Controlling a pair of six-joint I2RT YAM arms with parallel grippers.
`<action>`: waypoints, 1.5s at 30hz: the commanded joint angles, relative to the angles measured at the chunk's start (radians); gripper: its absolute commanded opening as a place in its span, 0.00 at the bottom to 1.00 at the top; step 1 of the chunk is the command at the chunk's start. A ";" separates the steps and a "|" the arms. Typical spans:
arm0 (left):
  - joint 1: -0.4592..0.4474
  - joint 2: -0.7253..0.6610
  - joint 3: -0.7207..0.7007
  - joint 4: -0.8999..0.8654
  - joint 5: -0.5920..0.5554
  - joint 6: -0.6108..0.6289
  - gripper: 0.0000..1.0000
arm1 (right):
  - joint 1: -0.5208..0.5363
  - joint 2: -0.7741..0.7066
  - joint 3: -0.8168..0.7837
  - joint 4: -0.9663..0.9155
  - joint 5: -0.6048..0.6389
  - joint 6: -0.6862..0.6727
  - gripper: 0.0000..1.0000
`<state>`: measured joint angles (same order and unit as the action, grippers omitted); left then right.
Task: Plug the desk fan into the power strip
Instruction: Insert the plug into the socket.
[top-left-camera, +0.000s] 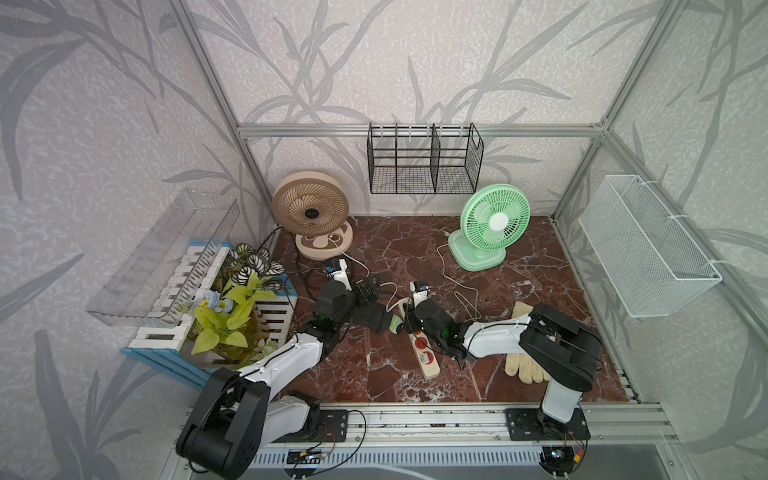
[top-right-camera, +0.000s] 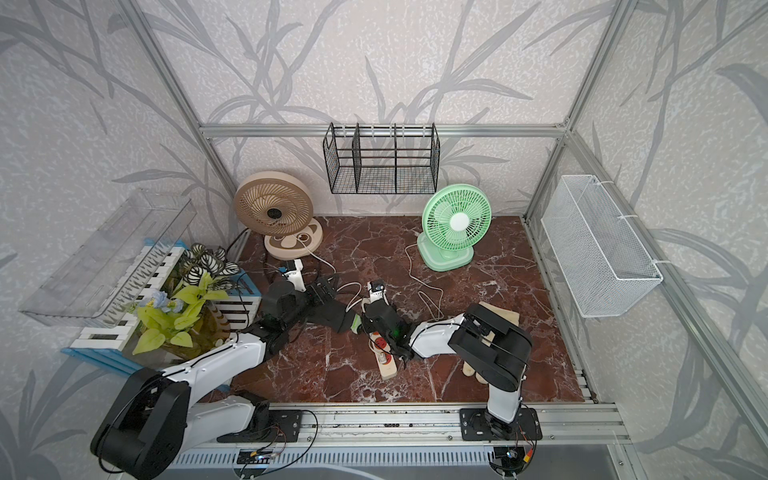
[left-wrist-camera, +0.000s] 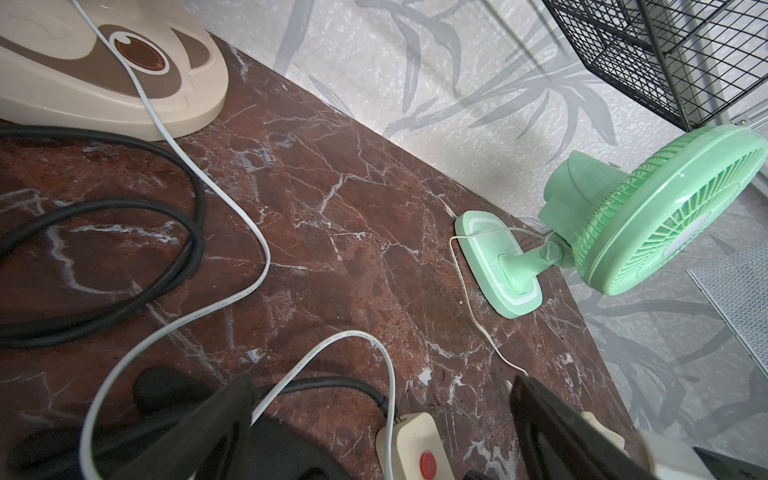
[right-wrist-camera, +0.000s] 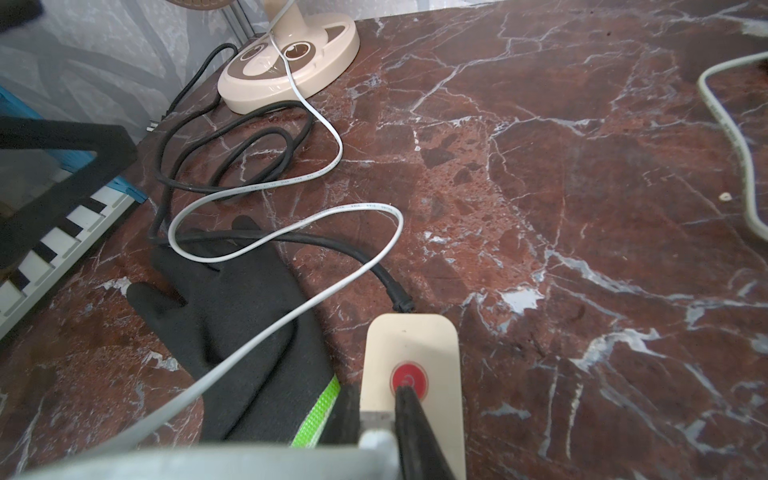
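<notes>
The cream power strip (top-left-camera: 427, 356) (right-wrist-camera: 415, 336) lies in the middle of the marble table. Its red button (right-wrist-camera: 409, 379) is at the far end, where its black cord (right-wrist-camera: 332, 245) leaves. My right gripper (right-wrist-camera: 374, 390) is shut on a white plug just above that end, one fingertip at the button. The plug's white cord (right-wrist-camera: 365, 216) loops back over a black glove (right-wrist-camera: 232, 316) to the beige desk fan (top-left-camera: 311, 208) at the back left. My left gripper (left-wrist-camera: 382, 380) hangs open to the left of the strip's (left-wrist-camera: 415, 444) button end with nothing between its fingers.
A green fan (top-left-camera: 494, 220) stands at the back right, and its thin white cord (top-left-camera: 457, 286) trails toward the strip. Cream gloves (top-left-camera: 523, 365) lie under the right arm. A planter crate (top-left-camera: 232, 307) fills the left side. Black cord coils (left-wrist-camera: 124, 216) lie by the beige fan's base.
</notes>
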<state>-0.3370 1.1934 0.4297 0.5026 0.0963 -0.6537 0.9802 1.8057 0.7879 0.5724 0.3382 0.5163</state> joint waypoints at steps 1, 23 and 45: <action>0.004 0.005 -0.009 0.030 0.000 0.017 1.00 | 0.003 -0.020 -0.023 -0.069 0.022 0.013 0.00; 0.004 0.002 -0.011 0.030 0.000 0.019 1.00 | 0.006 -0.016 0.001 -0.128 -0.017 0.035 0.00; 0.004 0.002 -0.011 0.029 -0.007 0.023 1.00 | 0.015 0.024 0.065 -0.474 -0.116 0.033 0.00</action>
<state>-0.3370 1.1934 0.4290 0.5091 0.0971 -0.6495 0.9836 1.7821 0.8700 0.3218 0.3126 0.5495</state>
